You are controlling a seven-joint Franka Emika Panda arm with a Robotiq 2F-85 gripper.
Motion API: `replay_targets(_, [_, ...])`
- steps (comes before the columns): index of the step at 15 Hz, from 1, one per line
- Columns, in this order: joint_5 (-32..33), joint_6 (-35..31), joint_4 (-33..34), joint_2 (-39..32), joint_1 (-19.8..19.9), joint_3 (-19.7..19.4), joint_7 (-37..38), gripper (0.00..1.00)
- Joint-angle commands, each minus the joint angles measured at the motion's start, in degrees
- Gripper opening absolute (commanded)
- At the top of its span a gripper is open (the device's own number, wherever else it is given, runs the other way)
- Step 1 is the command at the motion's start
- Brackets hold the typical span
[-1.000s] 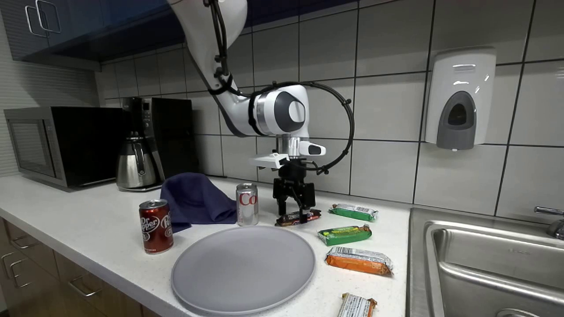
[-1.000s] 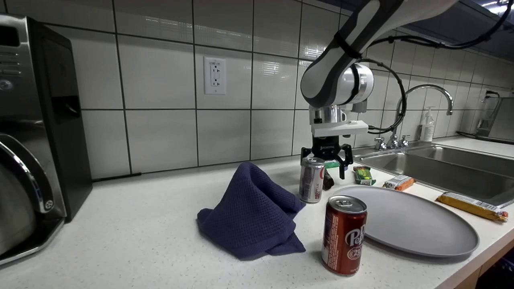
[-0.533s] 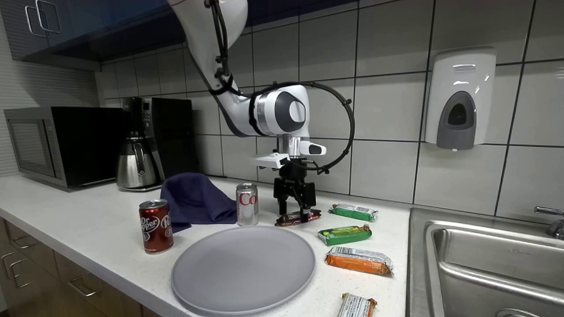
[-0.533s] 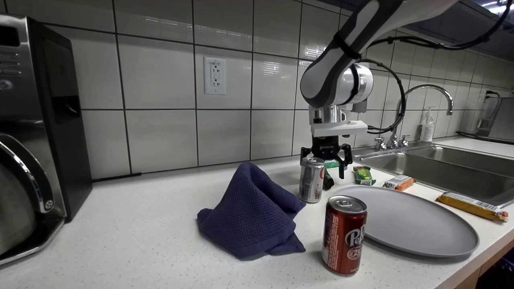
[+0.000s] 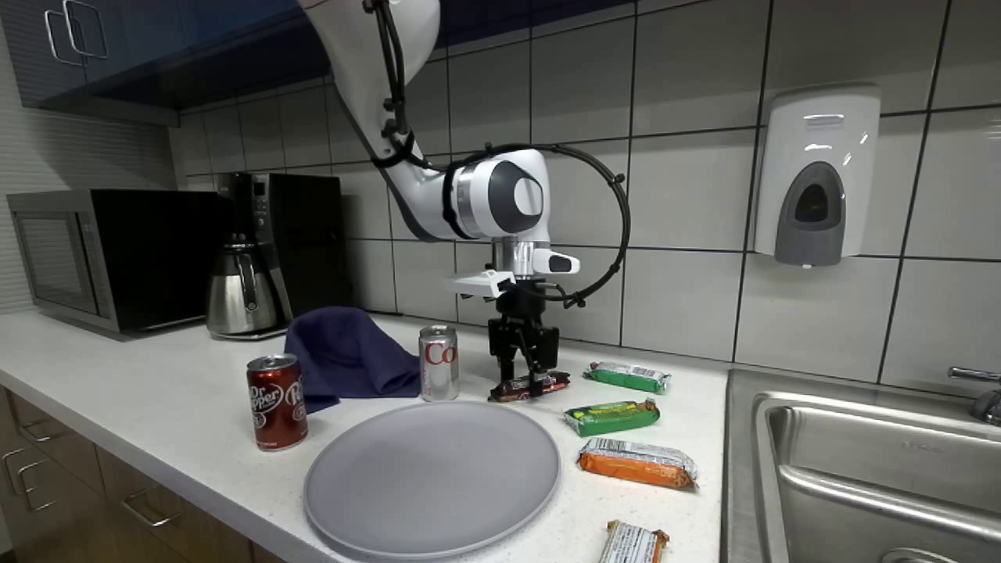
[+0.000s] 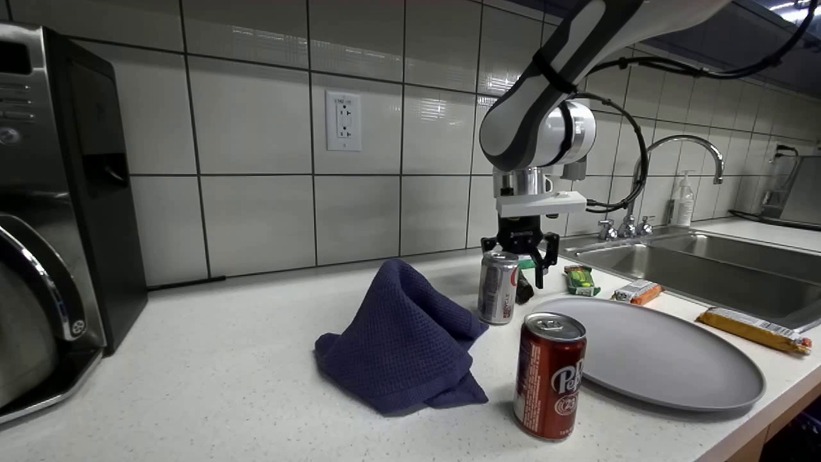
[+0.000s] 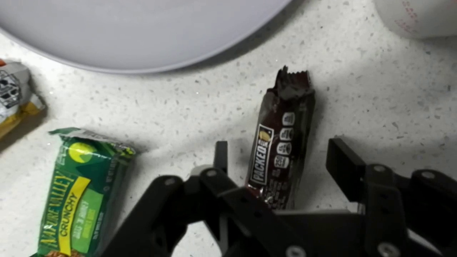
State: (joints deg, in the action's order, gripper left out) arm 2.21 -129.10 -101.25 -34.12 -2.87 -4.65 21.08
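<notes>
My gripper (image 5: 522, 381) points down over a dark brown wrapped bar (image 5: 512, 389) that lies on the white counter. In the wrist view the gripper (image 7: 278, 160) is partly open, with the bar (image 7: 285, 132) between its two fingers. Bare counter shows on both sides of the bar, so neither finger touches it there. The bar's near end is hidden behind the gripper. A silver cola can (image 5: 439, 363) stands close by and hides part of the gripper in an exterior view (image 6: 498, 292). A green bar (image 7: 76, 192) lies to the left in the wrist view.
A grey round plate (image 5: 432, 481), a red can (image 5: 278, 403) and a dark blue cloth (image 5: 344, 356) sit on the counter. A green-and-white bar (image 5: 628, 377), an orange bar (image 5: 637, 463) and another wrapper (image 5: 633, 542) lie near the sink (image 5: 747, 438).
The gripper's fingers have moved closer together since half a second ago. The arm has hardly moved. The bar, cans, plate and cloth stay where they were.
</notes>
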Motion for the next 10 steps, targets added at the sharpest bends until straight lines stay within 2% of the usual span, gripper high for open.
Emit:
replay_targets(1, [-0.46,0.08,0.3,0.42,0.28,-0.14,-1.24,0.42])
replay_targets(6, [-0.85,0.05,-0.62,1.82,0.88,0.19,-2.67,0.05])
replay_targets(10, [-0.64,-1.25,-2.57,5.08,1.75,0.28,-5.78,0.05])
